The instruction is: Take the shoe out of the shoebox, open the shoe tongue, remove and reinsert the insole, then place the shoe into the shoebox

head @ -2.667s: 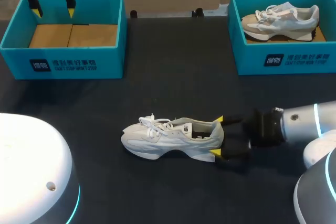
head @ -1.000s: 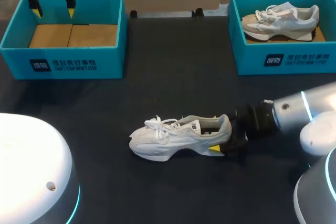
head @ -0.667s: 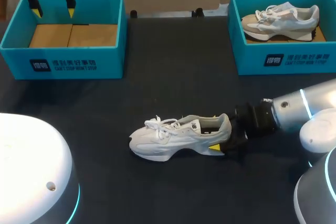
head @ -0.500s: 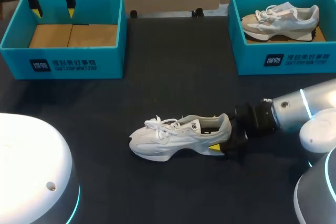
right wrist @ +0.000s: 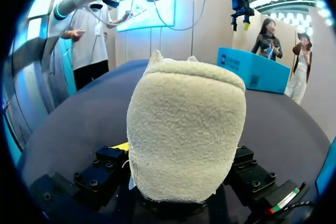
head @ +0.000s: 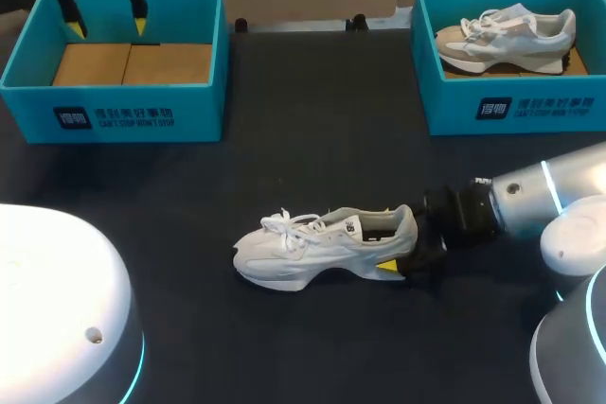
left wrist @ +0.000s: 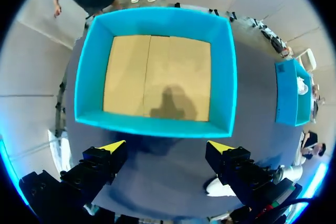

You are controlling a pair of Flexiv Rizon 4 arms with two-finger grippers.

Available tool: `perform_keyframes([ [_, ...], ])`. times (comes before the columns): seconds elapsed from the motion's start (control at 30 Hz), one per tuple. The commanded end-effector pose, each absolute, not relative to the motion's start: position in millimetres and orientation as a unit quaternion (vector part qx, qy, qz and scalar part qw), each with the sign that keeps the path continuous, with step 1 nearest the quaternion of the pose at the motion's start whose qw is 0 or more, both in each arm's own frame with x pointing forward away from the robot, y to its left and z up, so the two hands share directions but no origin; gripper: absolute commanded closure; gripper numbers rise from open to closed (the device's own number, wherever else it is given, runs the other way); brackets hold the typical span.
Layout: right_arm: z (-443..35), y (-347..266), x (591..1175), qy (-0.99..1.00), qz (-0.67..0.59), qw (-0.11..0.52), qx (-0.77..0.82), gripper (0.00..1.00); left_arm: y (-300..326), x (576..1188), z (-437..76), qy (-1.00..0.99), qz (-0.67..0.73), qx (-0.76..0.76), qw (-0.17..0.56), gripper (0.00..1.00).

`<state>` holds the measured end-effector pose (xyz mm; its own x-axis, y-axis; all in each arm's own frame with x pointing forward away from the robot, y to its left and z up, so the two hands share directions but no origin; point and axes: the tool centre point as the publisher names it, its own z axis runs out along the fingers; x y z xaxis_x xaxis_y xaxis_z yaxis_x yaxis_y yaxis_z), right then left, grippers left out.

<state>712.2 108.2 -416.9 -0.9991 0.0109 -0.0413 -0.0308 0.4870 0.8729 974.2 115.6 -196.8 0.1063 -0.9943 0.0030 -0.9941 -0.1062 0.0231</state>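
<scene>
White shoe, yellow fingertips, teal boxes on a near-black table.

The shoe (head: 322,248) clamped in the right gripper (head: 400,245) is white with white laces, a pale grey lining and a cream, fleecy heel. That gripper is black with bright yellow tips, on a silver arm (head: 530,203) with a pale blue ring. Under the left gripper (left wrist: 167,146), also yellow-tipped, the box (left wrist: 157,125) is teal with a tan cardboard floor. Far beyond the right gripper a second box (head: 511,106) is the same teal, with a dark label printed in white. Its second shoe (head: 507,35) is white, pale grey and beige. The table (head: 312,139) is charcoal.
</scene>
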Motion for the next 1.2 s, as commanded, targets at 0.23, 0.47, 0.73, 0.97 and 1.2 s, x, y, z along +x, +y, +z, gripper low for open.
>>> perform_keyframes([
  [0.23, -421, 110, 715, 0.863, 0.505, 0.021, -0.005, 1.00, 54, 891, -197, -0.643, -0.002, 0.765, -0.028, 0.00],
  [0.47, -421, 110, 715, 0.863, 0.505, 0.021, -0.005, 1.00, 29, 845, -204, -0.644, 0.000, 0.765, -0.019, 0.00],
  [0.73, -421, 110, 715, 0.863, 0.505, 0.021, -0.005, 1.00, 10, 799, -209, -0.637, -0.001, 0.771, -0.010, 0.00],
  [0.97, -421, 110, 715, 0.863, 0.505, 0.021, -0.005, 1.00, 0, 761, -219, -0.635, -0.013, 0.772, -0.003, 0.00],
  [1.2, -421, 110, 715, 0.863, 0.505, 0.021, -0.005, 1.00, 3, 740, -224, -0.629, -0.019, 0.777, 0.009, 0.00],
])
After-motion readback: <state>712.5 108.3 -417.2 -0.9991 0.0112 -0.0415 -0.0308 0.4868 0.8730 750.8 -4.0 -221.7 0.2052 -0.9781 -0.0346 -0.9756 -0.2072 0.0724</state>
